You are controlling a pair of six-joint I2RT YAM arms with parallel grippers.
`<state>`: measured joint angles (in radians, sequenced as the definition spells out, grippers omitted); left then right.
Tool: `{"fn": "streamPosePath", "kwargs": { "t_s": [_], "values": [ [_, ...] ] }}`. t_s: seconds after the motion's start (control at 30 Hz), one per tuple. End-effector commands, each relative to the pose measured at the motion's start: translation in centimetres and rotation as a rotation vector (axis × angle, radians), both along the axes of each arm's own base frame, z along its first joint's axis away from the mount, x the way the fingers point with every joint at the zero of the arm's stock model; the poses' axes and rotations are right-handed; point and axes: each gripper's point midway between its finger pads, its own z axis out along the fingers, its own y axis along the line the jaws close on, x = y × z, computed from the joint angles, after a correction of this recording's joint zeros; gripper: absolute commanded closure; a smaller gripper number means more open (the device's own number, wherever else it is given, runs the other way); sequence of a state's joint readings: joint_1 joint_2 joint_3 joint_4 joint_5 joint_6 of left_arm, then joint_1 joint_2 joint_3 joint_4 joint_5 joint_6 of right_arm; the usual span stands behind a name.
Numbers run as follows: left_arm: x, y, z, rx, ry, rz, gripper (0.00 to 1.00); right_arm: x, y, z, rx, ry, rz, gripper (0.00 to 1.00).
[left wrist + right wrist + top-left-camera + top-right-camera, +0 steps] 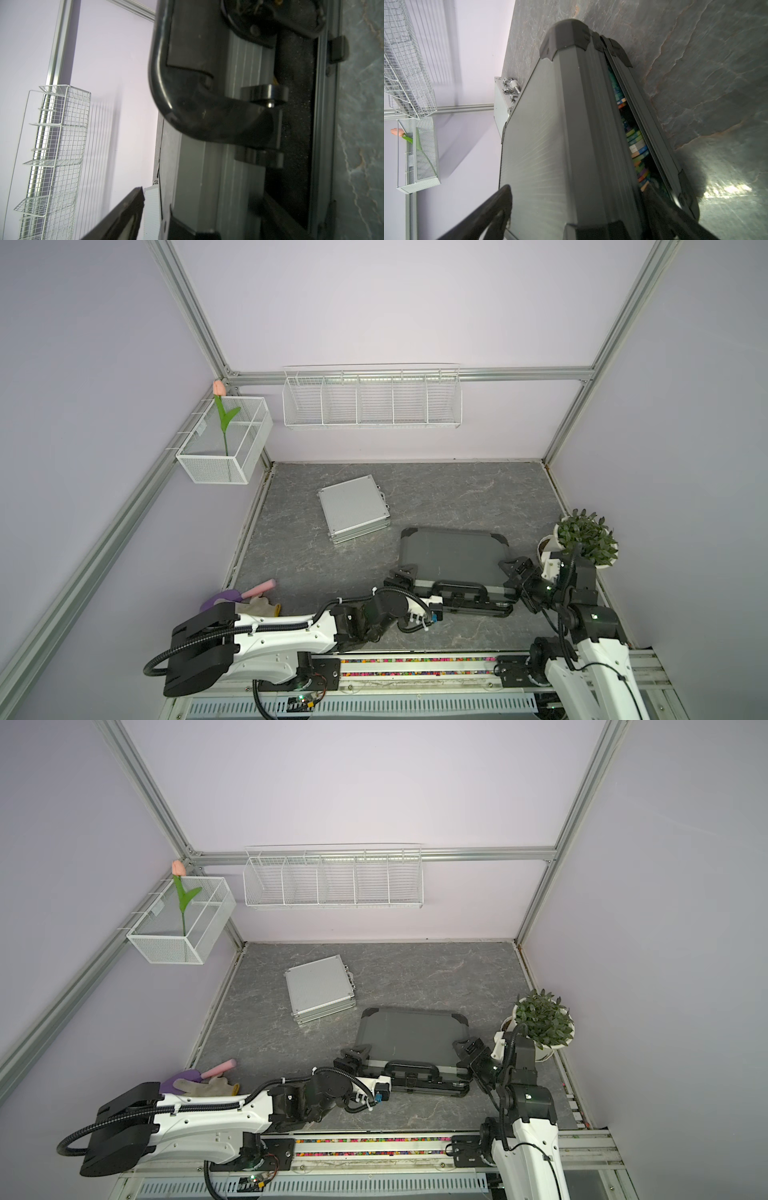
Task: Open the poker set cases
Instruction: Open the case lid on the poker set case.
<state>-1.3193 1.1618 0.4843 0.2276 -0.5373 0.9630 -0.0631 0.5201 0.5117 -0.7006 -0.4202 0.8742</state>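
Dark grey case: lies near the front edge of the desk, right of the middle, with its black handle facing the front. The lid is lifted a little off the base, leaving a narrow gap along the front and right sides.
Gap: in the right wrist view, stacked coloured chips show inside it.
Left gripper: at the lid's front left corner, jaws parted and set astride the lid's edge. In the left wrist view the upper finger stands clear of the lid's top — nothing is clamped.
Right gripper: at the lid's front right corner, jaws spread wide, with one finger above the lid and the other below its edge.
Silver case: flat and closed, behind and left of the dark one toward the desk's middle. It is apart from the dark one, and its latches face the right edge.
Potted plant: at the desk's right edge, just beside the right arm.
Front left corner: a glove and a purple trowel with a pink handle — partly hidden by the left arm.
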Motion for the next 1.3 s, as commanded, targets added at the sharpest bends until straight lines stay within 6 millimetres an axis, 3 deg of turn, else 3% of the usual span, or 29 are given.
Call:
{"fn": "streamPosePath", "kwargs": {
  "t_s": [0.0,0.2,0.43,0.9,1.27],
  "values": [
    [0.9,-0.7,4.7,-0.158,-0.030,0.019,0.20,0.4,0.7,2.4,0.007,-0.069,0.049,0.01],
    [2.1,-0.2,6.6,-0.235,-0.002,0.044,0.22,0.7,-0.5,4.0,-0.091,-0.107,0.031,0.03],
    [3.0,-0.4,7.3,-0.256,0.014,0.051,0.22,1.1,-1.3,5.6,-0.159,-0.142,0.020,0.05],
    [4.3,-0.8,8.8,-0.300,0.035,0.067,0.22,2.1,-2.4,7.1,-0.205,-0.176,-0.029,0.07],
    [5.9,-1.2,10.0,-0.326,0.100,0.067,0.22,4.5,-3.7,12.6,-0.298,-0.278,-0.063,0.07]
  ]
}}
